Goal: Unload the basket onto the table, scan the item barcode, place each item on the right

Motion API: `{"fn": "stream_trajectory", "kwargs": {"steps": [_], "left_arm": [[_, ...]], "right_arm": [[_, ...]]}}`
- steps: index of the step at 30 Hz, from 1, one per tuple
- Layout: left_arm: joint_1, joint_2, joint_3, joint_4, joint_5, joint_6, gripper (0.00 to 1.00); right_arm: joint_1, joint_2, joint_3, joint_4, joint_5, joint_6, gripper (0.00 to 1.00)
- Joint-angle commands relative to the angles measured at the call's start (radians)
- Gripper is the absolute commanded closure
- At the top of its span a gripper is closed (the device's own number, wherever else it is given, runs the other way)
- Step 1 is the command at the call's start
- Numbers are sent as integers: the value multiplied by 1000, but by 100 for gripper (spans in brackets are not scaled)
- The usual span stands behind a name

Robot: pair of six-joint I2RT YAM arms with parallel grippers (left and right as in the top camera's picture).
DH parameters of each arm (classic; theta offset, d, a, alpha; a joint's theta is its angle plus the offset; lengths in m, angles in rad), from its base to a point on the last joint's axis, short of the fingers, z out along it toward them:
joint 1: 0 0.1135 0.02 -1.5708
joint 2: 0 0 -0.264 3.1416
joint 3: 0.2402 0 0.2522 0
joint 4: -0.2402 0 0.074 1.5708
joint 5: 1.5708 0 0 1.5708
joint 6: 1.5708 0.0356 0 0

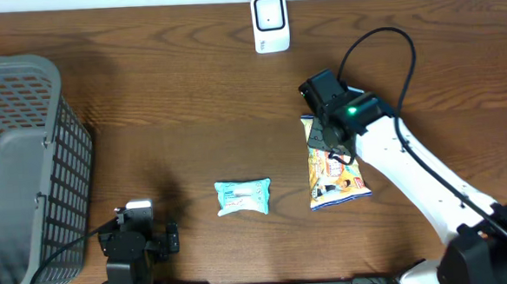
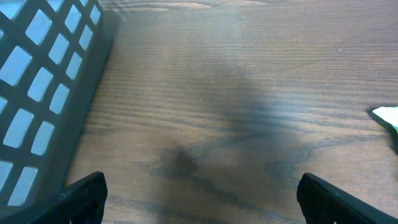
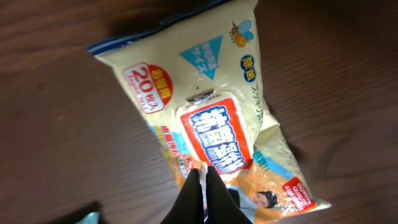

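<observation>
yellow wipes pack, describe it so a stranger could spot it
On the wooden table, look right of centre, nearer than the white scanner. The yellow wipes pack lies under the right gripper; unlike the smaller pale blue packet to its left, it has a red label.

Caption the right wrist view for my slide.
Shut right gripper poised at a yellow wipes pack lying on the wooden table.

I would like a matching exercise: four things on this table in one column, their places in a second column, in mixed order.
1 grey basket
2 white scanner
3 light blue packet
4 yellow wipes pack

A beneath the right end effector
B at the left side
C far side, middle
D centre, near side, lying alone

Pairs: 1-B, 2-C, 3-D, 4-A
</observation>
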Motion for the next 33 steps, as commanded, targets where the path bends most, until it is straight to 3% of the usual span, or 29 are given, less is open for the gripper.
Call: {"fn": "stream_trajectory", "kwargs": {"steps": [1, 14, 29, 33], "left_arm": [[3, -5, -8, -11, -6, 6, 2], [3, -5, -8, -12, -6, 6, 2], [3, -5, -8, -12, -6, 6, 2], [3, -5, -8, -11, -6, 6, 2]], "right_arm": [[-2, 19, -12, 2, 40, 14, 99], [-11, 55, -16, 40, 72, 14, 99], [-39, 427, -25, 86, 45, 29, 99], [-41, 438, -16, 103, 21, -28, 99]]}}
